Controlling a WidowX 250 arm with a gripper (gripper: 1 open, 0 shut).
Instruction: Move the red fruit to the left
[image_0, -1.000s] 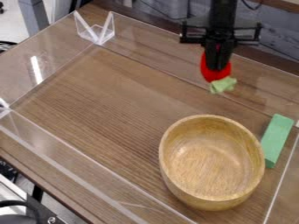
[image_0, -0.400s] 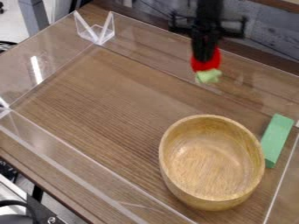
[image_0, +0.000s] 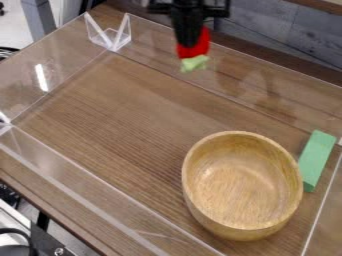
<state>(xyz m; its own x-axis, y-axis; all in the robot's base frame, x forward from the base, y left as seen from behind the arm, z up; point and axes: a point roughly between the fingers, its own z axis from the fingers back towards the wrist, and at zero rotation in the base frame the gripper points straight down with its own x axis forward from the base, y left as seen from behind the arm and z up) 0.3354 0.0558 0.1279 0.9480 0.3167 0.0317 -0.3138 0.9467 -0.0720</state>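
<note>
Leftward is where the fruit (image_0: 194, 48) has gone since the earlier frames: it was above the far right part of the table, near the green block (image_0: 318, 158), and now it hangs over the far middle of the table, a little higher in the view. It is in the air, not touching the wood. Its red body is between my fingers and its pale green cap points down, below them.

My gripper (image_0: 195, 38) points down and my fingers are closed on the fruit, holding it by the red part. The top of my hand is cut by the upper edge of the view, so I see only the lower part.

Below and to the right, the wooden bowl (image_0: 245, 186) stands near the front right corner, well apart from the fruit. The block lies just beside the bowl, at the right wall of the clear tray (image_0: 54, 80). The left half of the table (image_0: 107, 130) is bare wood.

I judge that the carry is in progress: the fruit is clearly behind the bowl, but it is not yet put down. Next I need to choose a place on the left and lower it softly.
</note>
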